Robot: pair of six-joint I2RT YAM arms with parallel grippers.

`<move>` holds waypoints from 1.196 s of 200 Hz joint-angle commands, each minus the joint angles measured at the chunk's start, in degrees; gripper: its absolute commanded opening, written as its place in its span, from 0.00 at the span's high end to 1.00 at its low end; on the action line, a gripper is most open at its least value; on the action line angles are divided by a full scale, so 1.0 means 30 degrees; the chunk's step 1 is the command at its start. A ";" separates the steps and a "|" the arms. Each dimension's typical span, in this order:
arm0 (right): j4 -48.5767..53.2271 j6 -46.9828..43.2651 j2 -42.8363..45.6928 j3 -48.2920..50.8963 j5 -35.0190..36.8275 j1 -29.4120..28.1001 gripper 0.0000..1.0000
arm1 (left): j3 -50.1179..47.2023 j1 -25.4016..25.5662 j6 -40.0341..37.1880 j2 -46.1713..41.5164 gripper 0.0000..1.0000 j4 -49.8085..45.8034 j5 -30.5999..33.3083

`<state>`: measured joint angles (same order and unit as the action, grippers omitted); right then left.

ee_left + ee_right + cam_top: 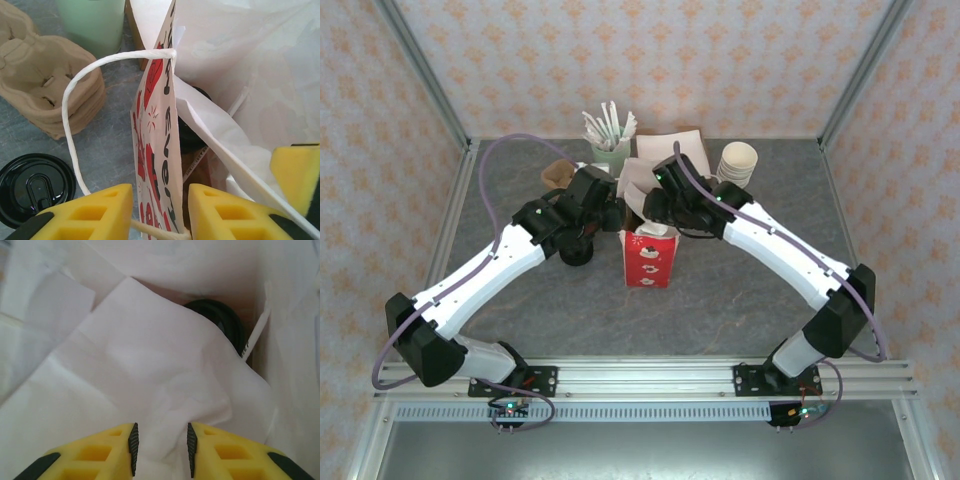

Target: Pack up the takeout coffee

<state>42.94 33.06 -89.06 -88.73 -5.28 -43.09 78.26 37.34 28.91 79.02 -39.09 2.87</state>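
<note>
Top view first: both arms lean in over the red-and-white bag (650, 262), which stands upright at mid-frame. The left gripper (613, 215) sits at the bag's upper left edge, and the right gripper (658, 208) is over its mouth. Just left of the bag, under the left arm, a stack of loose black lids stands on the table (740, 300). Along the top middle there's a mint cup (610, 152) with white sticks. Brown carriers (558, 175) lie to its left, and a cup stack (737, 163) stands off to the right.

Over to the left wrist view: the left gripper (161, 210) is at the bottom edge, partly open and straddling the bag's (155, 150) printed side wall. Whether the pads touch the paper, I can't tell. The handle (70, 110) loops out to the left. Right of that wall, down inside the bag, sits the coffee (189, 137), black lid up. The stack of loose lids is lower left on the table, the carriers (45, 95) are upper left, and the mint cup (92, 20) is at the top.

Right wrist view now: the right gripper (161, 450) is inside the bag (150, 370), fingers partly open with nothing between them. The coffee (220, 320) is upper right, deep in the bag and apart from the fingers.
</note>
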 commanded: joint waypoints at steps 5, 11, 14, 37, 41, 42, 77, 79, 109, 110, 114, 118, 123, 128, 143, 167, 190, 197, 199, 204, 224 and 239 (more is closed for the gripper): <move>0.0539 -0.0701 0.0400 -0.1149 0.0774 -0.0130 0.66 | -0.0188 -0.0201 0.0042 -0.0150 0.67 0.0315 -0.0055; 0.0584 -0.0735 0.0471 -0.1276 0.0721 -0.0107 0.66 | -0.0188 -0.0128 0.0044 -0.0150 0.67 0.0306 -0.0030; 0.0598 -0.0762 0.0512 -0.1314 0.0670 -0.0123 0.66 | -0.0191 -0.0192 0.0038 -0.0143 0.67 0.0300 -0.0025; 0.0369 -0.0761 0.0907 -0.1347 0.0000 -0.0112 0.66 | -0.0188 -0.0201 0.0038 -0.0172 0.68 0.0269 -0.0023; 0.0274 -0.0738 0.0983 -0.1318 -0.0196 -0.0131 0.67 | -0.0188 -0.0201 0.0037 -0.0179 0.68 0.0294 -0.0032; 0.0261 -0.0752 0.1008 -0.1311 -0.0244 -0.0135 0.67 | -0.0188 -0.0187 0.0035 -0.0179 0.68 0.0290 -0.0026; -0.0114 -0.0610 0.2001 -0.1243 -0.1023 -0.0119 0.68 | -0.0100 -0.0201 0.0038 -0.0179 0.68 0.0284 -0.0037; -0.0157 -0.0639 0.2073 -0.1266 -0.1060 -0.0111 0.68 | -0.0100 -0.0194 0.0049 -0.0179 0.68 0.0271 -0.0025; -0.0495 -0.0848 0.2950 -0.1366 -0.1653 -0.0121 0.69 | -0.0071 -0.0208 0.0040 -0.0149 0.68 0.0270 -0.0063; -0.0504 -0.0851 0.2973 -0.1349 -0.1660 -0.0115 0.69 | -0.0071 -0.0205 0.0036 -0.0149 0.68 0.0278 -0.0056; -0.0554 -0.0881 0.3038 -0.1308 -0.1642 -0.0137 0.69 | -0.0043 -0.0194 0.0049 -0.0150 0.68 0.0293 -0.0050; -0.0601 -0.0883 0.3105 -0.1228 -0.1639 -0.0138 0.69 | -0.0041 -0.0201 0.0067 -0.0135 0.68 0.0310 -0.0066; -0.0665 -0.0945 0.3193 -0.1119 -0.1618 -0.0125 0.70 | -0.0041 -0.0201 0.0080 -0.0127 0.68 0.0315 -0.0079; -0.0733 -0.1027 0.3228 -0.1006 -0.1634 -0.0125 0.69 | -0.0027 -0.0201 0.0063 -0.0127 0.68 0.0315 -0.0080; -0.0923 -0.1220 0.3152 -0.0647 -0.1763 -0.0111 0.69 | -0.0041 -0.0200 0.0081 -0.0137 0.68 0.0341 -0.0090; -0.0873 -0.1402 0.2546 -0.0400 -0.1780 -0.0115 0.69 | -0.0010 -0.0201 0.0095 -0.0171 0.69 0.0341 -0.0126; -0.0424 -0.1616 0.1749 -0.0510 -0.1437 -0.0107 0.70 | 0.0017 -0.0201 0.0090 -0.0157 0.69 0.0308 -0.0137; -0.0368 -0.1653 0.1563 -0.0455 -0.1514 -0.0117 0.71 | 0.0034 -0.0198 0.0098 -0.0177 0.69 0.0277 -0.0115; -0.0412 -0.1654 0.1532 -0.0432 -0.1564 -0.0111 0.72 | 0.0043 -0.0201 0.0093 -0.0164 0.69 0.0259 -0.0112; -0.0477 -0.1701 0.1440 -0.0376 -0.1738 -0.0124 0.72 | 0.0046 -0.0201 0.0077 -0.0176 0.69 0.0229 -0.0083; -0.0592 -0.1786 0.1188 -0.0040 -0.2053 -0.0167 0.79 | 0.0049 -0.0200 0.0066 -0.0225 0.69 0.0191 -0.0006; -0.0302 -0.1905 0.0911 0.0188 -0.1691 -0.0168 0.85 | 0.0043 -0.0198 0.0085 -0.0237 0.69 0.0227 -0.0021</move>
<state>41.17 28.40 -85.47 -89.43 -10.94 -43.11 78.26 37.34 28.93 79.02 -39.09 2.13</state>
